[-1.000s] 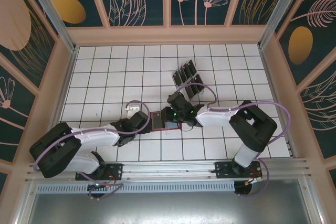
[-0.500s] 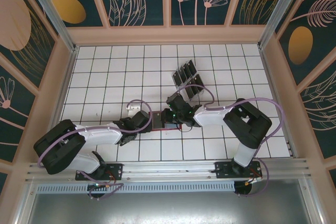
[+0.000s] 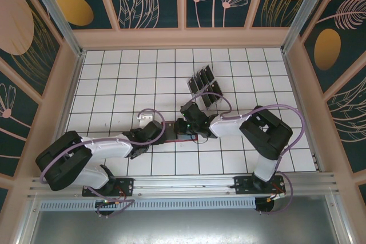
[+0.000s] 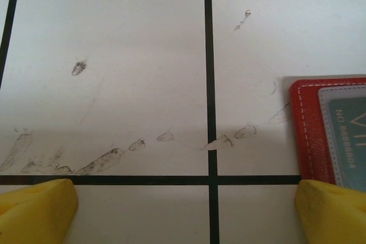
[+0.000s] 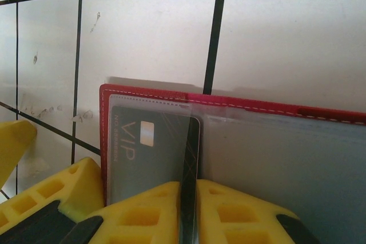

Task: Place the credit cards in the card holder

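Card holder (image 3: 178,134), red with pale stitching, lies open and flat on the white, black-gridded tabletop (image 3: 114,72), with one arm's tool at each side of it.

The right tool (image 5: 189,212) sits at the holder's right side. Its yellow fingers (image 5: 240,215) are pressed together on a thin black credit card (image 5: 190,158). This card lies flat over the holder's inner face, a dark strip of it sticking out of a clear pocket.

The rest of the card (image 5: 150,152), dark and marked VIP, lies flat inside the clear pocket in the half of the holder nearest the left tool. It sits close to the red stitched border.

The left tool (image 4: 183,214) is at the holder's left side, low over the tabletop. Its two yellow fingertips (image 4: 34,210) are spread wide apart with nothing between them but bare, scuffed surface. One fingertip is just beside the holder's red corner; whether it touches the holder cannot be told.

Beyond the holder's far side, apart from it, more black credit cards (image 3: 204,87) stand upright in rows in a rack.
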Robot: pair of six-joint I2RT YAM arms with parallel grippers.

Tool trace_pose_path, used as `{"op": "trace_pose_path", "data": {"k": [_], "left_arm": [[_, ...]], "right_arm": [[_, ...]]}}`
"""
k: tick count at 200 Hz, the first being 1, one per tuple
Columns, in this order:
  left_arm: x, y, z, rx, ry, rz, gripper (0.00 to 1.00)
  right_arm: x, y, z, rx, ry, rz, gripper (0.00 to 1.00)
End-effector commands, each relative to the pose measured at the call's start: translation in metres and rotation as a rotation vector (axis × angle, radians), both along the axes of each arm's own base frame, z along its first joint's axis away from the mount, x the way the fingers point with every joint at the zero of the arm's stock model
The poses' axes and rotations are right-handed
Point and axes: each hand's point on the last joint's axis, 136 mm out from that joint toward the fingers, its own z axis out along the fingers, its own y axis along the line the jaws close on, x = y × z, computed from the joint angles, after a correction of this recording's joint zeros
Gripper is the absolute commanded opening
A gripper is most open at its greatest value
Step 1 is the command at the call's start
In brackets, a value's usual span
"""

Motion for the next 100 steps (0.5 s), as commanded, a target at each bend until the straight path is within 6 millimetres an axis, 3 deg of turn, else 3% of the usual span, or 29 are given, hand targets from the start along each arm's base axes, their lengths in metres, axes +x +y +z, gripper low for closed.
{"op": "trace_pose_path", "data": {"k": [1,23,40,100], "left_arm": [[0.004,0.008,0.014,0.011,-0.03,0.041,0.99],[0.013,0.017,0.029,0.043,-0.061,0.082,0.99],[0.017,0.02,0.029,0.053,-0.052,0.091,0.98],[0.01,0.02,-0.004,0.075,0.045,0.076,0.99]], "right_arm": [[-0.002,0.007,-0.004,0.006,0.019,0.011,0.15],[-0.003,0.005,-0.006,0.002,0.023,0.008,0.15],[-0.003,0.005,-0.007,0.001,0.024,0.005,0.15],[-0.004,0.005,-0.006,0.003,0.024,0.007,0.16]]}}
